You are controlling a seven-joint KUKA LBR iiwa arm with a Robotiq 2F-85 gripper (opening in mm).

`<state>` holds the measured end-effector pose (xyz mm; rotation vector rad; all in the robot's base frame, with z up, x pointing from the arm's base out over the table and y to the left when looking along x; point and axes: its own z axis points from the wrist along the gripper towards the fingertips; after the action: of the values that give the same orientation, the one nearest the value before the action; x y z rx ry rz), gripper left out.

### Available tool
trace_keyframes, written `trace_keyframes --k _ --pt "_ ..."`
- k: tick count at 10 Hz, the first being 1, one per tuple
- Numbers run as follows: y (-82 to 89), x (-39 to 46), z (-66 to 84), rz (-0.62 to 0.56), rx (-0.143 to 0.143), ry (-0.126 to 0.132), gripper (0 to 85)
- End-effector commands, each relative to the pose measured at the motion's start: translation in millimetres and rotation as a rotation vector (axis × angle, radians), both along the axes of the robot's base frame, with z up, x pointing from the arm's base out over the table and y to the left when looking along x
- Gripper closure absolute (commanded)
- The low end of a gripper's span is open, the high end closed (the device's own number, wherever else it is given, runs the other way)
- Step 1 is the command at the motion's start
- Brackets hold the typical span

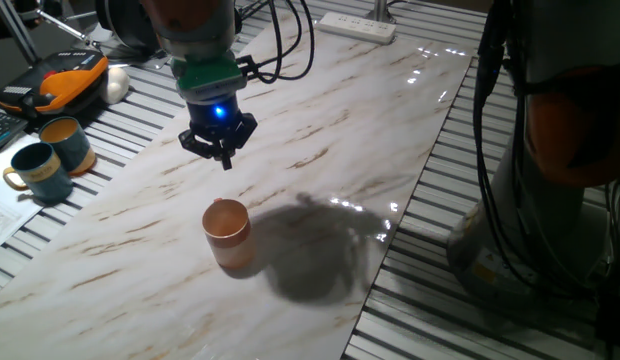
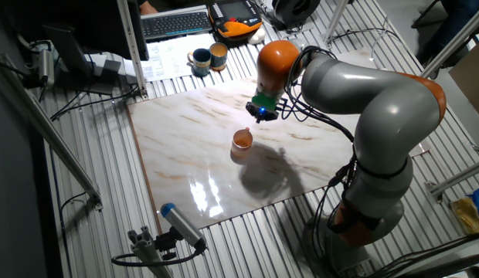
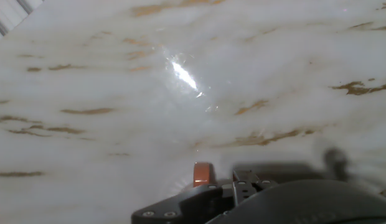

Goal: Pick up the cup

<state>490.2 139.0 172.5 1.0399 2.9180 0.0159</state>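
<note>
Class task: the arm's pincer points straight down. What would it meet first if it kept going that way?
Most likely the bare marble tabletop. The pincer hangs behind the cup, not over it; the hand view shows only marble.

cup (image 1: 227, 234): small pinkish-tan cylinder, no handle, upright, mouth open upward, light inside. Stands on marble board, near centre, toward 6 o'clock in one fixed view.

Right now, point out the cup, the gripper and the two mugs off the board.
cup (image 1: 227, 238), one fixed view, on its outer wall.
gripper (image 1: 226, 160), one fixed view, between the fingertips.
dark teal mug (image 1: 45, 175), one fixed view, on its side.
orange-lined mug (image 1: 70, 147), one fixed view, on its side.
</note>
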Motion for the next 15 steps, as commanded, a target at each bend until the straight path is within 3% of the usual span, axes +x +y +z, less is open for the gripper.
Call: trace_keyframes --k 1,6,9,14,15 --pt "0.0 0.1 -0.8 0.000 0.001 0.001 85.0" --pt "0.2 1.0 -5.0 0.017 -0.054 0.014 85.0" --pt "-1.5 2.8 1.9 0.020 -0.089 0.043 85.0" --pt "-1.6 3.0 1.0 0.050 0.003 0.044 85.0" --pt "-1.6 3.0 1.0 0.056 -0.019 0.051 85.0"
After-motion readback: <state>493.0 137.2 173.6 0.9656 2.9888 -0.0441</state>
